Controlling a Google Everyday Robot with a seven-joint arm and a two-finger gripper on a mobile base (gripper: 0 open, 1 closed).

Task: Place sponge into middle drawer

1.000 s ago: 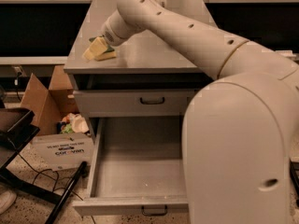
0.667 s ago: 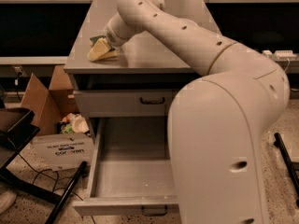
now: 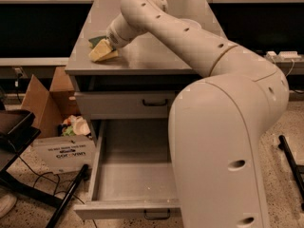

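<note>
The pincer [image 3: 105, 50] rests at the sponge [image 3: 95, 40] on the counter's [image 3: 156, 53] left; I cannot tell its hold. Below, the middle drawer [image 3: 128, 175] stands open, with a cardboard box [image 3: 40, 103] to its left.

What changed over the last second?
The arm swung its bulky near link left in view. The end effector stayed at the sponge on the left of the cabinet top; no lift yet. The middle drawer stayed open.

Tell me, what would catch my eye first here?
The huge cream arm fills the right side and stretches up over the grey tabletop. Its gripper sits near the tabletop's left side, right by the sponge. Below, the middle drawer is pulled wide open.
</note>
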